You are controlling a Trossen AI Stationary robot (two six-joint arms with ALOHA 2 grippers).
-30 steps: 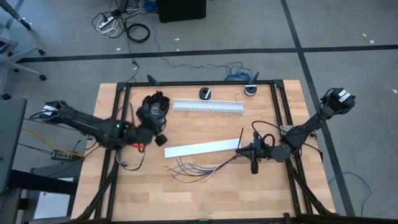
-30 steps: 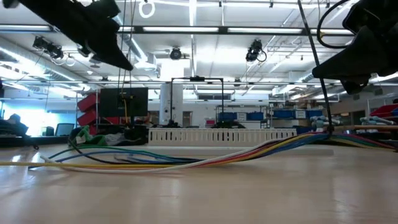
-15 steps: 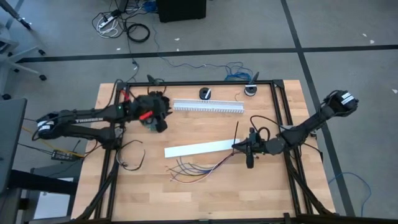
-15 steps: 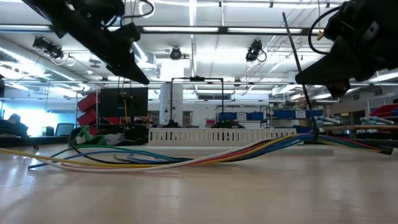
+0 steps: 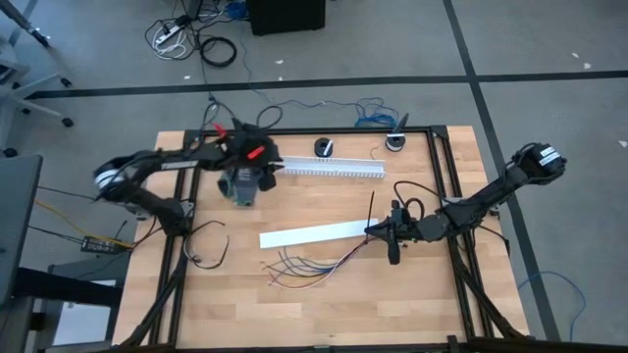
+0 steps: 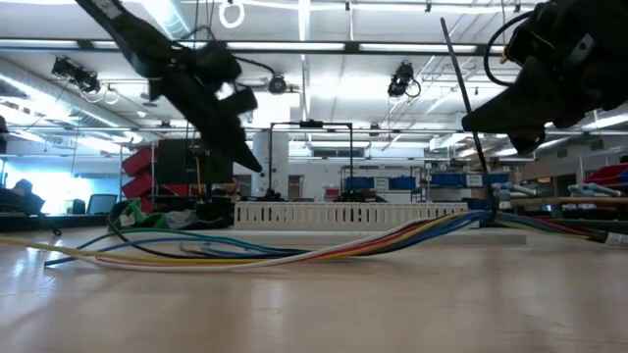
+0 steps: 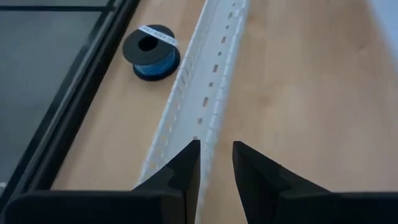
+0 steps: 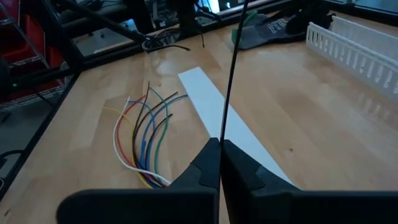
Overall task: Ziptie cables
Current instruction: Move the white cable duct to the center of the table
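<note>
Swung toward the slotted duct (image 5: pixel 329 168), left gripper (image 7: pixel 215 163) hovers, fingers slightly apart, empty. Right gripper (image 5: pixel 374 230) clamped on zip tie (image 8: pixel 233 56). Cables (image 5: pixel 309 263) lie fanned beside white strip (image 5: pixel 314 235); unbundled strands could be missed.

The cables (image 5: pixel 312 263) lie on the table (image 5: pixel 324 304) in front of the flat strip (image 5: pixel 312 235), the slotted duct (image 5: pixel 329 168) behind it.
</note>
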